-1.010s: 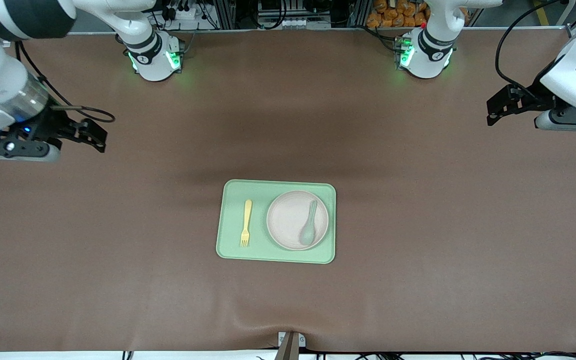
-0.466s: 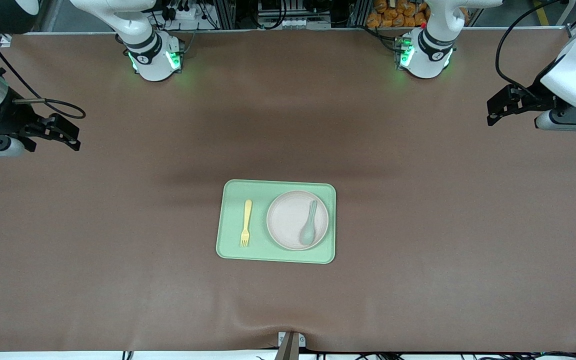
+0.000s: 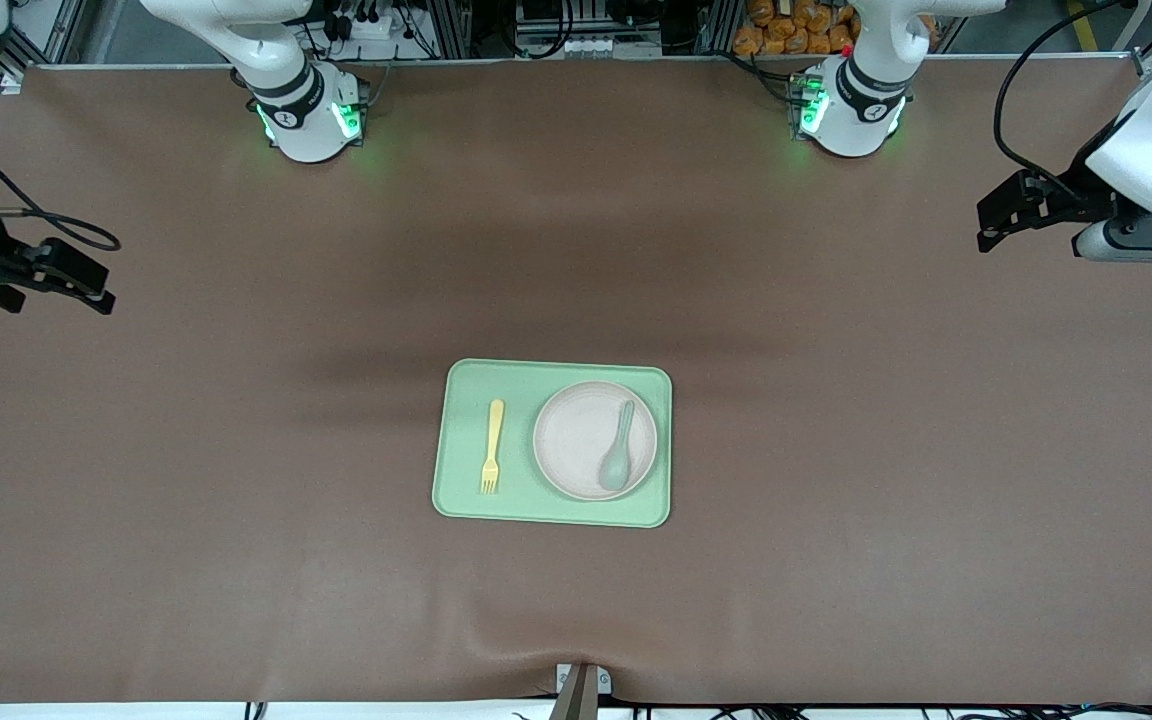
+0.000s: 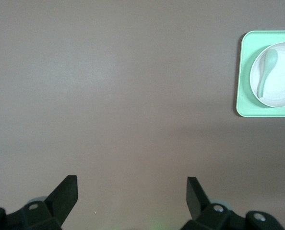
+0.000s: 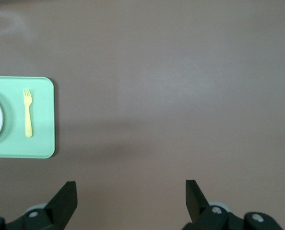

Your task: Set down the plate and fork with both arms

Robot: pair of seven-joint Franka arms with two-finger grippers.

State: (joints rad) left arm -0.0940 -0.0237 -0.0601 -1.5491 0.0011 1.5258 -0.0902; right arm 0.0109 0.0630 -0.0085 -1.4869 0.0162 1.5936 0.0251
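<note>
The off-white round plate (image 3: 576, 440) lies on a pale green tray (image 3: 556, 372) in the middle of the table, and a pale green spoon (image 3: 617, 450) rests in it. Beside the plate, on the tray's part toward the right arm's end, lies the pale yellow fork (image 3: 492, 446). My right gripper (image 3: 96, 285) hangs open and empty over bare table at the right arm's end. My left gripper (image 3: 994, 226) is open and empty over the left arm's end. The left wrist view shows the left gripper (image 4: 132, 184), plate (image 4: 282, 91) and spoon (image 4: 266, 71); the right wrist view shows the right gripper (image 5: 131, 188), fork (image 5: 27, 113) and tray (image 5: 41, 139).
A brown mat (image 3: 836, 420) covers the whole table. Both arm bases (image 3: 308, 115) (image 3: 851, 105) stand along the edge farthest from the front camera. A small metal bracket (image 3: 581, 682) sits at the nearest edge.
My right gripper has drawn away from the tray toward the right arm's end of the table, staying open. The left gripper has barely shifted.
</note>
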